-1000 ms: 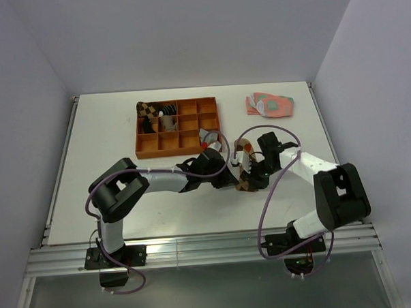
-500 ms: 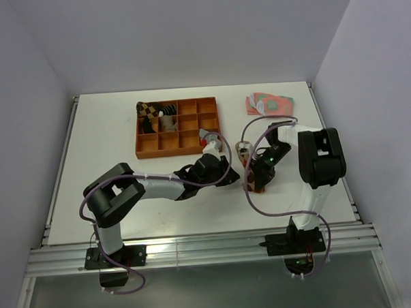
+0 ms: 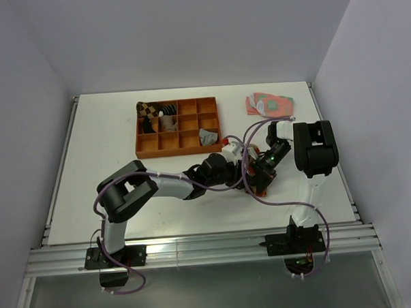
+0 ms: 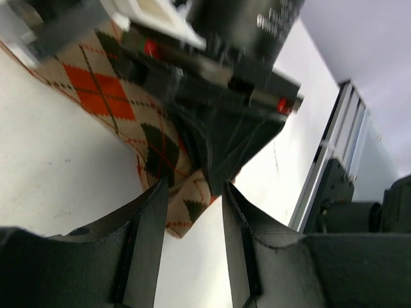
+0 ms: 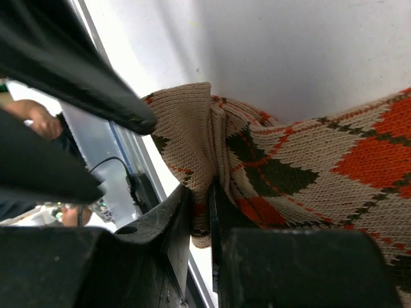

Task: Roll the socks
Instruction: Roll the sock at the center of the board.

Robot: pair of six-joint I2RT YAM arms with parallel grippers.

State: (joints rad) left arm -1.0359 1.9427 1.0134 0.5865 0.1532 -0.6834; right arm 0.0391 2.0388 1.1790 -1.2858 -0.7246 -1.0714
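Observation:
The tan argyle sock lies bunched on the table just right of centre. My right gripper is shut on a fold of it; in the right wrist view the jaws pinch the knit sock tightly. My left gripper comes in from the left, open. In the left wrist view its fingertips straddle the loose corner of the sock without squeezing it, right below the right gripper's fingers. The grey sock sits at the lower right corner of the orange tray.
The orange divided tray holds another dark argyle bundle in its top left compartment. Pink-and-green socks lie at the back right. The two grippers are very close together, cables looping over them. The table's near edge rail runs below.
My left gripper has opened and moved right, up against the argyle sock. The right arm has swung round while its gripper stays clamped on the sock.

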